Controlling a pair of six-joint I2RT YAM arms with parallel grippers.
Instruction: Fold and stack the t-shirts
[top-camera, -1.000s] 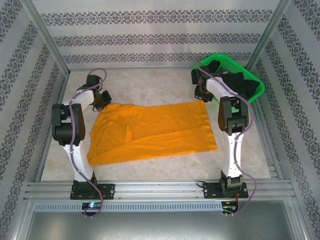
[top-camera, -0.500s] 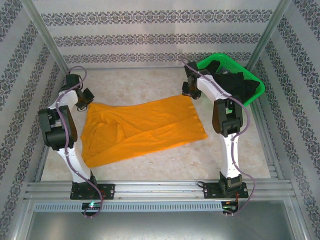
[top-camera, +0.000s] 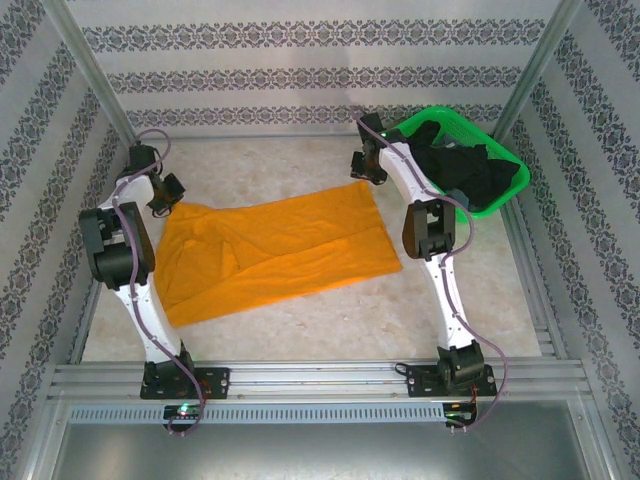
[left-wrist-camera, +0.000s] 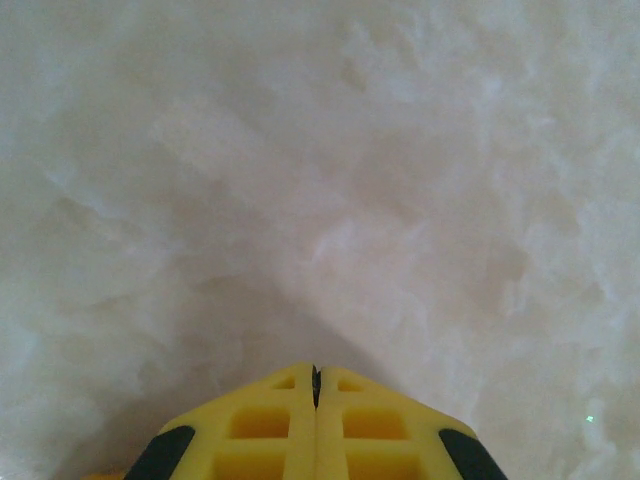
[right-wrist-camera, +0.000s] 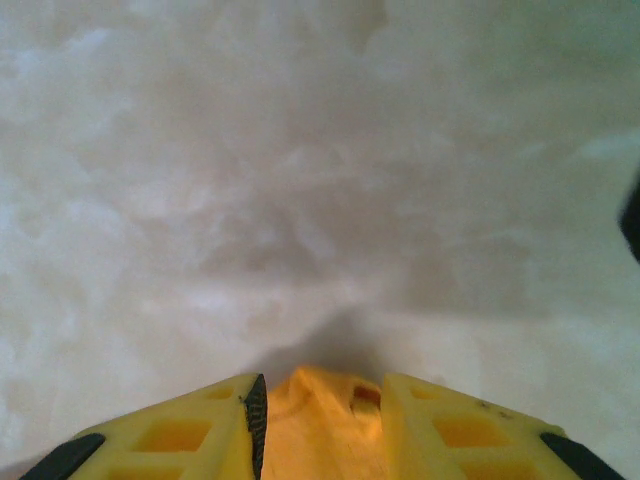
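Currently the mustard-orange t-shirt (top-camera: 285, 250) lies spread on the pale table (top-camera: 270, 165), held at its far-left corner. The left gripper (top-camera: 172, 200) sits at the far-left corner. In its wrist view the yellow fingers (left-wrist-camera: 260, 425) are pressed flat together with only a hairline seam between them (left-wrist-camera: 315, 385). No cloth shows at their tips there, but from above the shirt's corner is drawn right up into them. The right gripper (top-camera: 363, 172) is at the far-right corner. Its wrist view shows the jaws (right-wrist-camera: 320, 385) part-way open around a bunched fold of the orange cloth (right-wrist-camera: 320, 425), which lies in the gap between the fingers.

The shirt's far edge runs between the two grippers, climbing slightly toward the right. Its near edge slants the same way, lowest at the left. A raised crease crosses the left half; the right half lies flat.

Bare table lies beyond the far edge up to the back wall (top-camera: 320, 80), and a broader bare strip separates the near edge from the front rail (top-camera: 320, 375). More open surface lies to the right of the shirt, around the right arm (top-camera: 430, 230).

The left side is tight: the shirt's left edge lies close beside the left arm (top-camera: 120, 250), near the side wall. The green mesh basket (top-camera: 452, 114), holding the black t-shirts (top-camera: 465, 168), stands in the far-right corner just beside the right gripper.
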